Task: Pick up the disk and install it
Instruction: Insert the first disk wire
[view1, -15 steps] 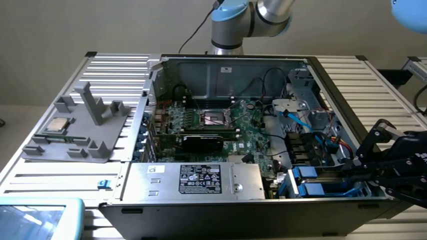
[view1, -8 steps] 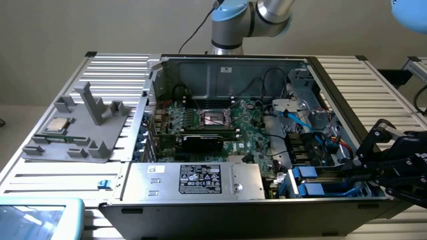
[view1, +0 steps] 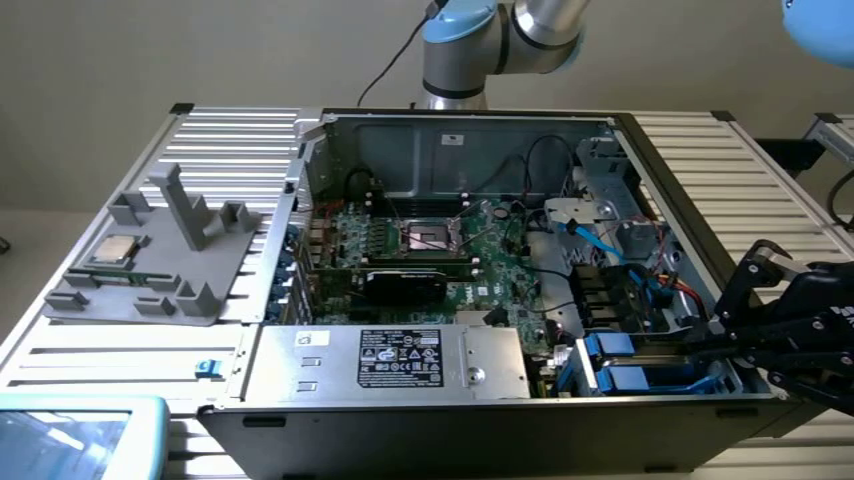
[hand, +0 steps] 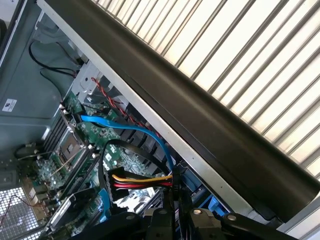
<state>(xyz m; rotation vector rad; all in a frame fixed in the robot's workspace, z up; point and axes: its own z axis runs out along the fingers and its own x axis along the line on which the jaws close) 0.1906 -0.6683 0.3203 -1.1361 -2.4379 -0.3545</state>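
Note:
An open computer case (view1: 641, 150) lies on a slatted table. In its front corner, on the exterior view's right, two bright blue carrier frames sit side by side in the drive bay (view1: 617, 346); I take the nearer one to be the disk (view1: 647, 380), but its metal face is hidden. My black gripper (view1: 705, 348) reaches over the case's side wall, and its tip is down at these frames. In the wrist view the gripper (hand: 177, 217) is closed on a yellow, red and black power cable (hand: 142, 180), with a blue edge (hand: 215, 205) beside it.
A grey power-supply box (view1: 400, 360) fills the case's front, with the motherboard (view1: 427, 250) behind it. A blue data cable (hand: 125, 127) and red wires cross near the bay. A grey fixture (view1: 147, 270) holding a processor chip (view1: 114, 250) stands on the exterior view's left.

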